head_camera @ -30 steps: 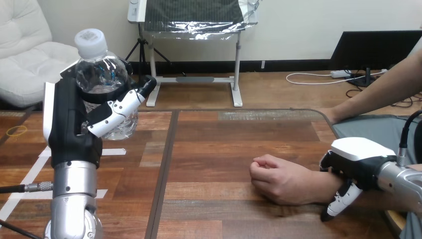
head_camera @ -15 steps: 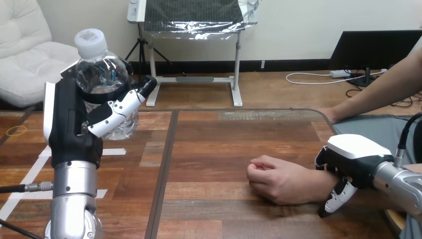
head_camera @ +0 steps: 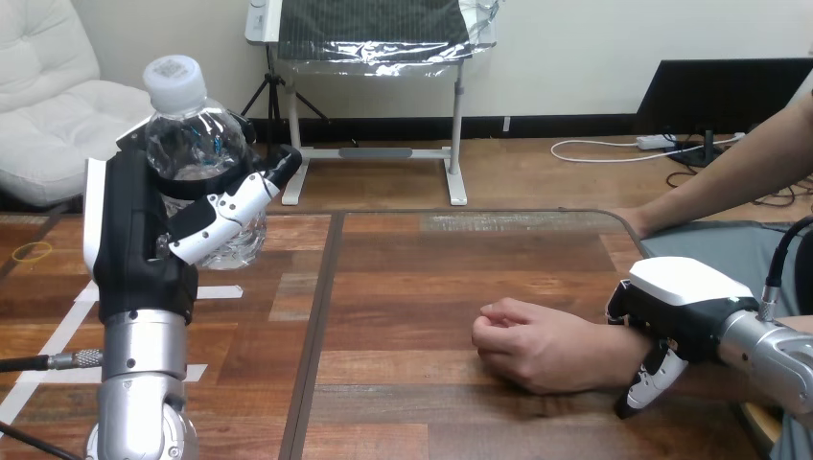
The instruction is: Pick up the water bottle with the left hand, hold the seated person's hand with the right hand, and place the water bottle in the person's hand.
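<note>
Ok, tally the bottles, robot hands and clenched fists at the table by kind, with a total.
Bottles: 1, the bottle in the left hand.
Robot hands: 2, left hand and right hand.
Fists: 1, the person's hand.
Total: 4.

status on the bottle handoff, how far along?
Done: the left hand is shut round the upright water bottle, apparently lifted off the table. In hand: the right hand sits over the person's wrist; whether it grips, I cannot tell. Left: the placing. The person's hand rests on the table as a closed fist, well apart from the bottle, so it likely must open and the bottle must travel across.
</note>
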Controlling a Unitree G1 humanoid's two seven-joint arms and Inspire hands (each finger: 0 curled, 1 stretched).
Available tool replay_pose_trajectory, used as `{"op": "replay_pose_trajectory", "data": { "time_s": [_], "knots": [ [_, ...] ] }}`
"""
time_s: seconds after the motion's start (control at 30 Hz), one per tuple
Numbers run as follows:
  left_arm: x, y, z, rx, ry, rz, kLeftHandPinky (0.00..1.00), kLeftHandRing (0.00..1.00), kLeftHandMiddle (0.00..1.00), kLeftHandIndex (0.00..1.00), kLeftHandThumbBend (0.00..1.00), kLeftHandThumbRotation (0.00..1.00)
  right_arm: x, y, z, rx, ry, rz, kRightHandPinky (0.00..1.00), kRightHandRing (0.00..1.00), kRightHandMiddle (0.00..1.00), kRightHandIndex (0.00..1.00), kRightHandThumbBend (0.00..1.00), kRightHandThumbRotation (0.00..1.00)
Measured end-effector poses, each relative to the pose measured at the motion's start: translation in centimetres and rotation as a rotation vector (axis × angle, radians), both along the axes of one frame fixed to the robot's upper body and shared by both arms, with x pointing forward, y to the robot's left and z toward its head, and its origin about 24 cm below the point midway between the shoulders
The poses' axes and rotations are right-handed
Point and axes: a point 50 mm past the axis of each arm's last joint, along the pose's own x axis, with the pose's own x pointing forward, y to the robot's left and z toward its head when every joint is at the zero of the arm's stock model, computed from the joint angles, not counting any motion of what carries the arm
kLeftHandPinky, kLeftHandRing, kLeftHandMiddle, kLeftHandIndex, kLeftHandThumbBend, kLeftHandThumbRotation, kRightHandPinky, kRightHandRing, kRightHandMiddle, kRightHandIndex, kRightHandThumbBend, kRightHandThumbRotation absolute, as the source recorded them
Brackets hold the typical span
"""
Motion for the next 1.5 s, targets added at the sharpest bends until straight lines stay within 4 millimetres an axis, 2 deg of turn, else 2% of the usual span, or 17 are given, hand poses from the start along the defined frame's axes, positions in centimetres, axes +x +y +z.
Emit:
{"op": "replay_pose_trajectory", "data": {
  "time_s": [0.57, 0.97, 1.5],
  "knots": [
    [-0.01, 0.06, 0.01, -0.002, -0.001, 0.001, 0.22, 0.28, 0.33, 0.41, 0.57, 0.00, 0.03, -0.09, 0.03, -0.003, 0.015, 0.001, 0.14, 0.20, 0.29, 0.33, 0.87, 0.03],
    [0.01, 0.14, -0.02, -0.011, 0.000, -0.001, 0.22, 0.28, 0.34, 0.41, 0.56, 0.00, 0.01, -0.25, 0.15, 0.010, 0.030, -0.004, 0.18, 0.25, 0.34, 0.38, 0.87, 0.01],
    [0.74, 0.09, -0.85, -0.006, 0.036, 0.004, 0.23, 0.29, 0.34, 0.41, 0.58, 0.00, -0.02, -0.51, 0.62, 0.041, 0.022, 0.003, 0.14, 0.19, 0.27, 0.30, 0.90, 0.04]
  ]
}}
